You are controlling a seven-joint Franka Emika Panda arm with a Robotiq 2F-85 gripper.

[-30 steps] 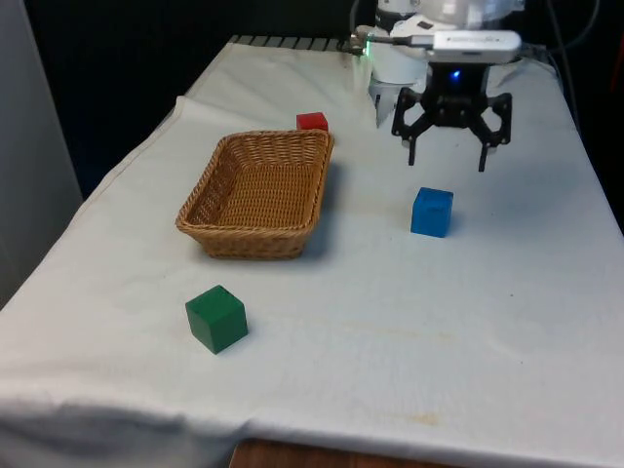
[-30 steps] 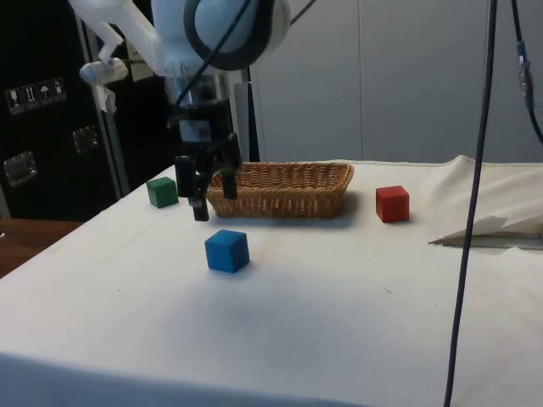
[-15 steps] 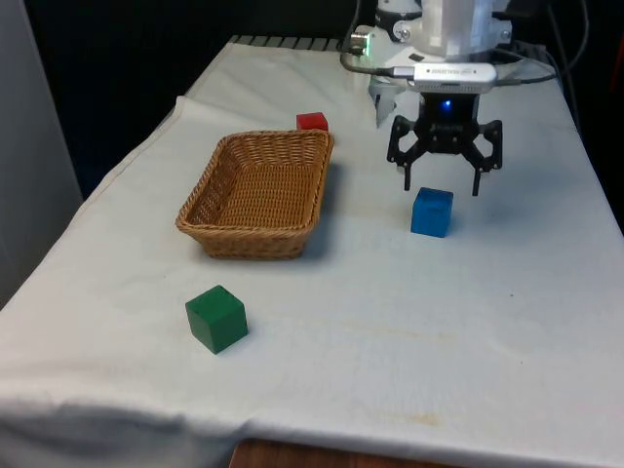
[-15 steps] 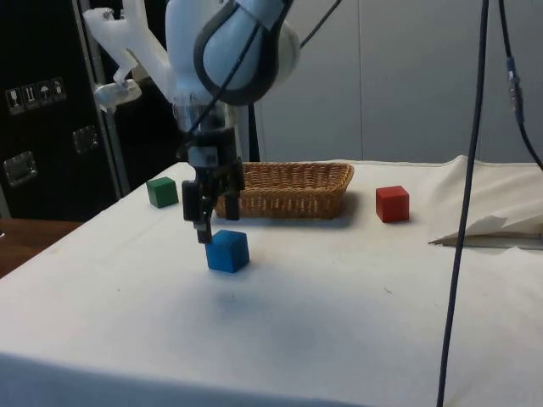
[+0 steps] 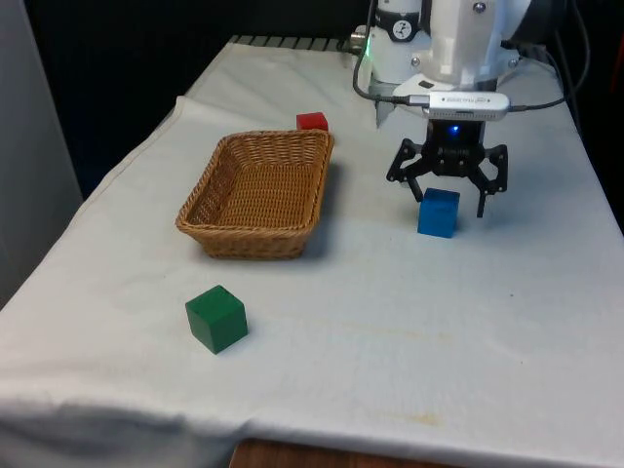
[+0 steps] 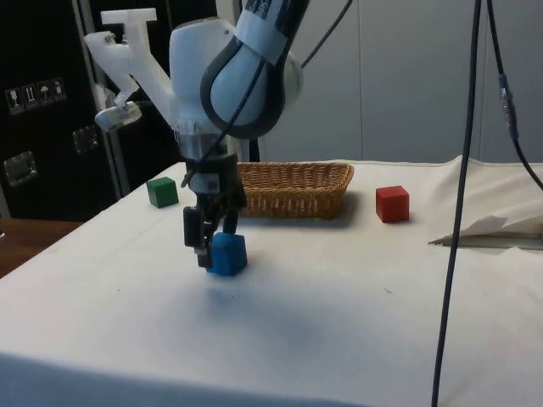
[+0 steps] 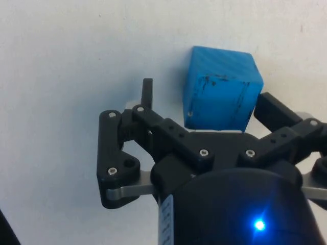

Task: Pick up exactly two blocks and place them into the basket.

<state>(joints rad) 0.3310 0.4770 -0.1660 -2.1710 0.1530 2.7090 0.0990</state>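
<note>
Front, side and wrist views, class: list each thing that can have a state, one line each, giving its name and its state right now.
Gripper: open, lowered around the blue block.
Blue block: on the cloth, between the open fingers, not lifted.
Red block: on the cloth beyond the basket, untouched.
Green block: on the cloth, apart from the basket, untouched.
Basket: upright, no block inside.

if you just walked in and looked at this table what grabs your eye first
The black claw stands out first, lowered around the blue block with fingers open on either side of it. Next, the empty wicker basket lies toward the front view's left, with a red block behind it and a green block in front.
</note>
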